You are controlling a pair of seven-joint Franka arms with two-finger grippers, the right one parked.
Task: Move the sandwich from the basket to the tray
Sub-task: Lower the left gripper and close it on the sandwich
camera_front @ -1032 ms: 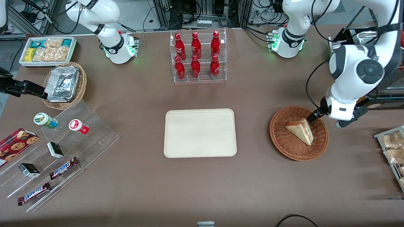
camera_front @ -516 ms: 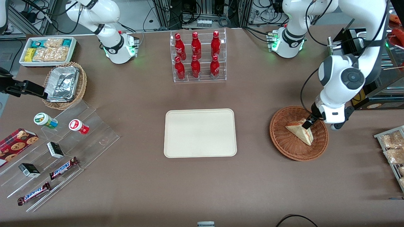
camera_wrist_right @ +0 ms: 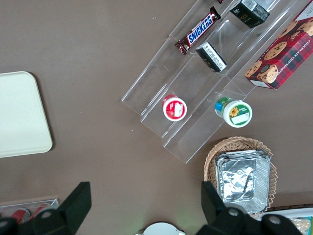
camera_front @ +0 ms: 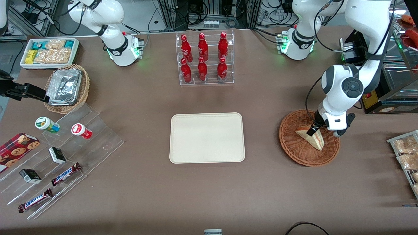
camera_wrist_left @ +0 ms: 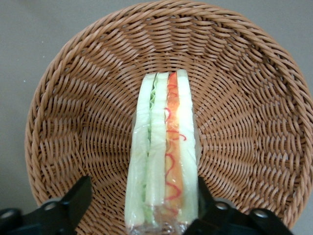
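While in the basket, the sandwich sits between the hand fingers.

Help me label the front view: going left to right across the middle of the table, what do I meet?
Foil-lined basket → bottle rack → tray → basket with the sandwich, the gripper open around its upper end.

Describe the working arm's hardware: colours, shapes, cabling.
The left arm has glossy white rounded shells, with dark grey circular joint caps and black bands at the link seams. A black cable loops from the wrist down its side. Its base glows green. The gripper, over the basket, has a white body and slim black fingers with blocky, angular tips.
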